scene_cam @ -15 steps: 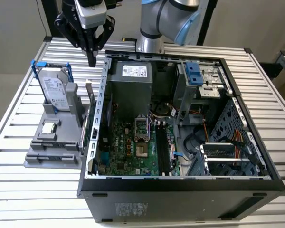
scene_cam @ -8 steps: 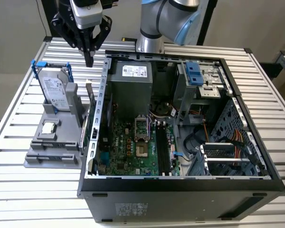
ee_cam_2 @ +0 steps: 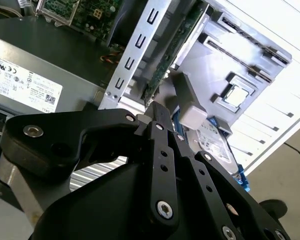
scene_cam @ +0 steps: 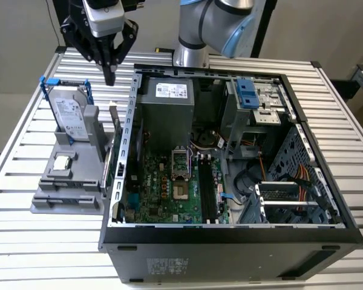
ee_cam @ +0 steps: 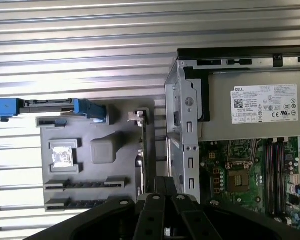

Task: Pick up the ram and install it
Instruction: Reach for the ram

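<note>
While the claw (scene_cam: 111, 77) hangs above the slatted tabletop (scene_cam: 24, 235) in the exterior view, its two black fingers are drawn together to a point with nothing between them. It sits over the strip where a grey parts holder (scene_cam: 60, 196) meets the open computer case (scene_cam: 230, 238), the holder lying on the exterior view's left of the case. The ram (scene_cam: 115, 139) stands on its long edge in the long slots across the holder's front end, and an expansion card stands just beside the case's perforated metal wall. The claw is above the card and clearly apart from it.

In the first wrist view the card (ee_cam: 141, 150) shows edge-on as a thin strip running along the holder's border, and the claw's joined tips (ee_cam: 160, 182) lie close to one end of that strip. In the second wrist view the fingertips meet near the end of the board (ee_cam_2: 172, 47), whose green face leans against the case wall side of the holder.

Elsewhere in the holder, a silver hard drive (scene_cam: 68, 112) with blue rails stands upright at the far end, and a small square processor chip (scene_cam: 62, 162) lies flat in a recess nearer the middle. Inside the case the green motherboard (scene_cam: 163, 190) lies flat, with long black slots (scene_cam: 209, 187) running beside the processor socket and a grey power supply (scene_cam: 166, 106) above it. The arm's silver and blue joints (scene_cam: 212, 24) rise behind the case
</note>
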You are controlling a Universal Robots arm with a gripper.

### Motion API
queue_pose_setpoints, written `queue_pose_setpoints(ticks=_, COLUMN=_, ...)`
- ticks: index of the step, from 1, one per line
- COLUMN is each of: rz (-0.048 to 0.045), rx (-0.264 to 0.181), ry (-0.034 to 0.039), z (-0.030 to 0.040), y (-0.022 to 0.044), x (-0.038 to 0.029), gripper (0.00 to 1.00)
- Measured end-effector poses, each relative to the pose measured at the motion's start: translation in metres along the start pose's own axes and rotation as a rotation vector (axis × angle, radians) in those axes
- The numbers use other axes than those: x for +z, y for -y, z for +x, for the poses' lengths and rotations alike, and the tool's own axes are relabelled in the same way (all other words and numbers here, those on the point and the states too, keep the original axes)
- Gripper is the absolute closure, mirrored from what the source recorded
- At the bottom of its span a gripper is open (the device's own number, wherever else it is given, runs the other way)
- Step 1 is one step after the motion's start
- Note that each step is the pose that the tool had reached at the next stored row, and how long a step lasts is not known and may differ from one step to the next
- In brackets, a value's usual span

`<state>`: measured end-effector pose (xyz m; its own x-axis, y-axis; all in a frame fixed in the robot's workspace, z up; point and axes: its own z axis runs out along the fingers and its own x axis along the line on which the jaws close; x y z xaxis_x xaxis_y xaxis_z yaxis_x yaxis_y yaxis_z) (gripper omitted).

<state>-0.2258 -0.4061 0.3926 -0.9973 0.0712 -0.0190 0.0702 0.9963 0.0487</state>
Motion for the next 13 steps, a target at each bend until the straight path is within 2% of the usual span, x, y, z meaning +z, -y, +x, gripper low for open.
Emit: queue_pose_setpoints(ticks=13, rz=0.0001, rx=0.0, ry=0.0, z=0.012, y=0.0025, x=-0.0004, gripper=1.0)
